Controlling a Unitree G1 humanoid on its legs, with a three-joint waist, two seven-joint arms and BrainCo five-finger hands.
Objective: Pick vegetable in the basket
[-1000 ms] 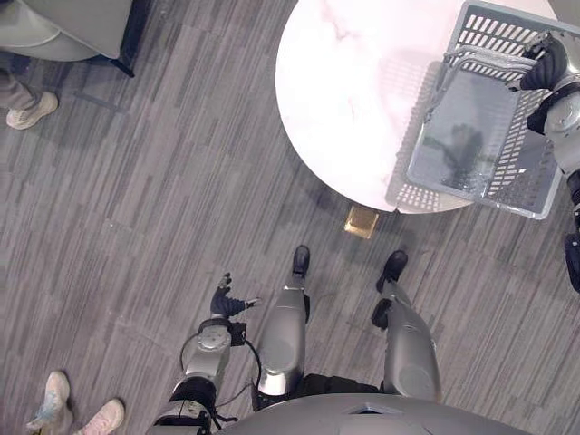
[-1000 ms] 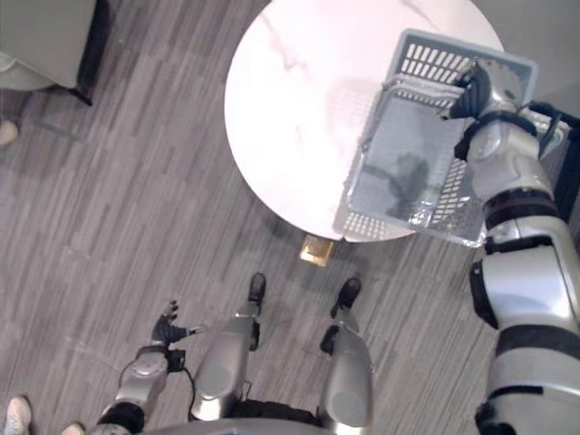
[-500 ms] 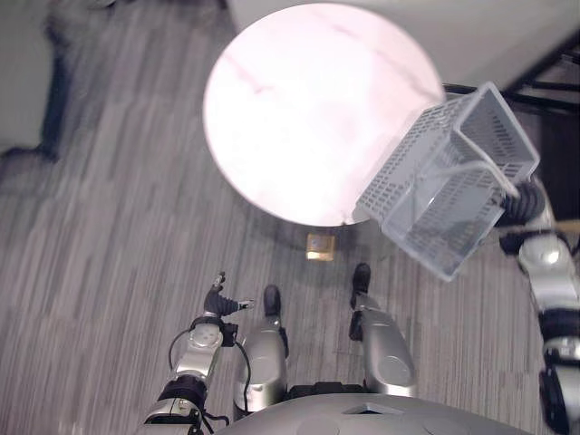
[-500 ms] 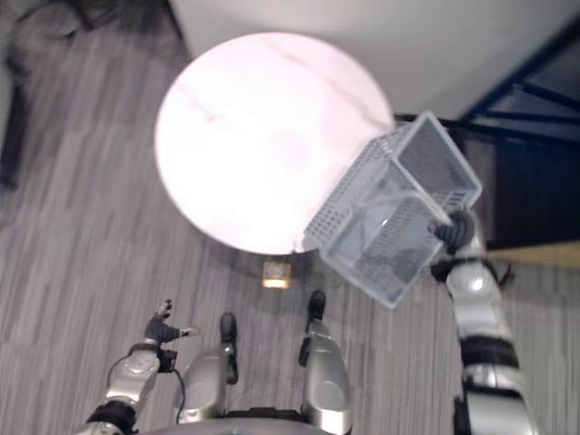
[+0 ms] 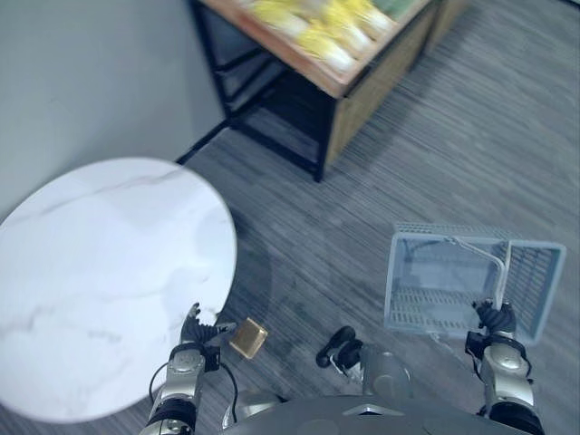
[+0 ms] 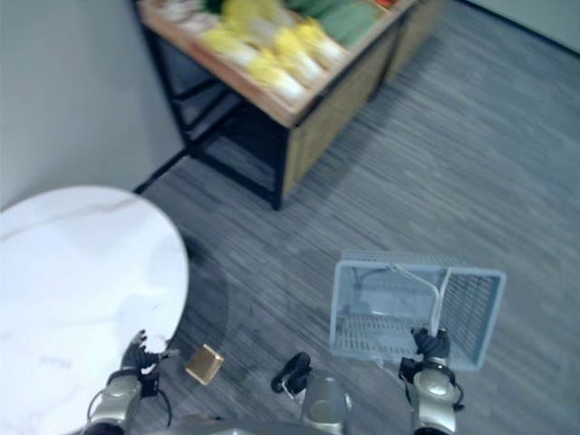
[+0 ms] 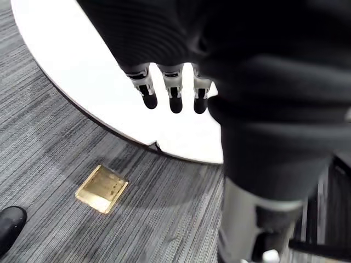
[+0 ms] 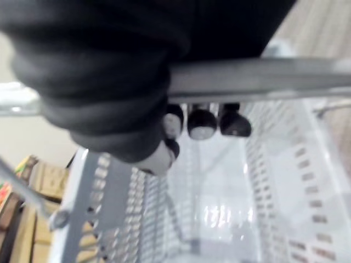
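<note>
Currently right hand [image 5: 495, 317] fingers clasp the handle [image 5: 501, 272] of pale slotted basket [image 5: 426, 308]; left hand [image 5: 192, 324] fingers straight.

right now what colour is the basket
Pale grey-blue basket with slotted walls; shows best in the right eye view.

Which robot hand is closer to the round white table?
Left. The left hand hangs right beside the table edge; the right hand is far off, curled round the basket handle.

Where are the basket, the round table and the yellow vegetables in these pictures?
basket [image 5: 535, 281]: left eye view, its mesh side wall.
round table [image 5: 109, 263]: left eye view, bare white top.
yellow vegetables [image 6: 258, 59]: right eye view, one mid-row.
</note>
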